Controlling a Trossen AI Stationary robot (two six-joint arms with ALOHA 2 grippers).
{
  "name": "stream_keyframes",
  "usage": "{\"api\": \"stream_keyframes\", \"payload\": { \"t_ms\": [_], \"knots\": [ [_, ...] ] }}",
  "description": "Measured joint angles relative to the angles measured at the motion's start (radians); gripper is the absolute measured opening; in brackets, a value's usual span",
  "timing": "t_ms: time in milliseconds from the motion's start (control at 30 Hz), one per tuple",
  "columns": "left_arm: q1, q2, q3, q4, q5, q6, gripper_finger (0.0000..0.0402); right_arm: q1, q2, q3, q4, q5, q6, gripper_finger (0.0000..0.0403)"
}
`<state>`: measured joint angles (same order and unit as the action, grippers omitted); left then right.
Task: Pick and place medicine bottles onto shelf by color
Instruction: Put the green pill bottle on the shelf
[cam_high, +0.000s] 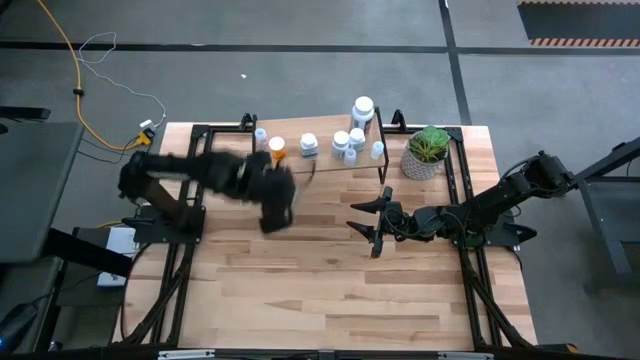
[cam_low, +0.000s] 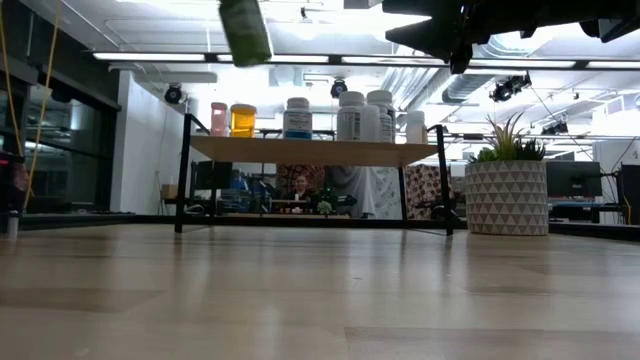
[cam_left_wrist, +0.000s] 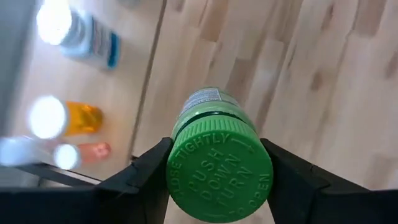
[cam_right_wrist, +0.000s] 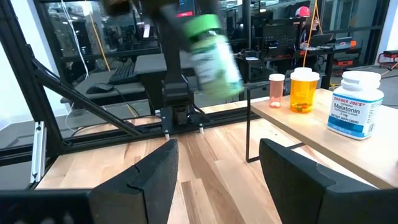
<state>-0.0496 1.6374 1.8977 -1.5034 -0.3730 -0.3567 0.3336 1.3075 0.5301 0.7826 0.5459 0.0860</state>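
Observation:
My left gripper (cam_left_wrist: 217, 186) is shut on a green medicine bottle (cam_low: 245, 30) with a green cap. It holds the bottle high above the table, near the left end of the shelf (cam_low: 320, 150). The shelf's wooden board carries a pink bottle (cam_low: 218, 118), an orange bottle (cam_low: 243, 120), a white Melatonin bottle (cam_right_wrist: 354, 102) and several more white bottles (cam_high: 350, 140), all standing upright. My right gripper (cam_high: 368, 222) waits open and level over the table's right middle, pointing toward the left. My left gripper pinches the green cap (cam_left_wrist: 219, 171) between its two fingers (cam_left_wrist: 146, 180), one on each opposite side of the cap's rim. The fingers slant down from above. The bottle body (cam_left_wrist: 208, 106) hangs below them, tilted, clear of the table and higher than the shelf top.
A potted green plant (cam_high: 427, 152) in a patterned white pot stands at the shelf's right end. The shelf's black legs (cam_low: 183, 175) stand on the table's far part. Bare wooden tabletop (cam_high: 330, 290) lies toward the near edge.

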Motion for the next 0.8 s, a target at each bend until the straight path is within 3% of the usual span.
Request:
{"api": "stream_keyframes", "payload": {
  "t_ms": [133, 200, 467, 800],
  "knots": [
    [0.206, 0.035, 0.07, -0.003, 0.245, -0.004, 0.0195, 0.0, 0.0, 0.0, 0.0, 0.0, -0.007, 0.0216],
    [0.287, 0.05, 0.091, -0.003, 0.309, -0.018, 0.0195, 0.0, 0.0, 0.0, 0.0, 0.0, -0.015, 0.0216],
    [0.468, 0.123, 0.112, -0.005, 0.326, -0.025, 0.0195, 0.0, 0.0, 0.0, 0.0, 0.0, -0.015, 0.0216],
    [0.502, 0.224, 0.112, 0.004, 0.335, 0.02, 0.0195, 0.0, 0.0, 0.0, 0.0, 0.0, -0.015, 0.0216]
  ]
}}
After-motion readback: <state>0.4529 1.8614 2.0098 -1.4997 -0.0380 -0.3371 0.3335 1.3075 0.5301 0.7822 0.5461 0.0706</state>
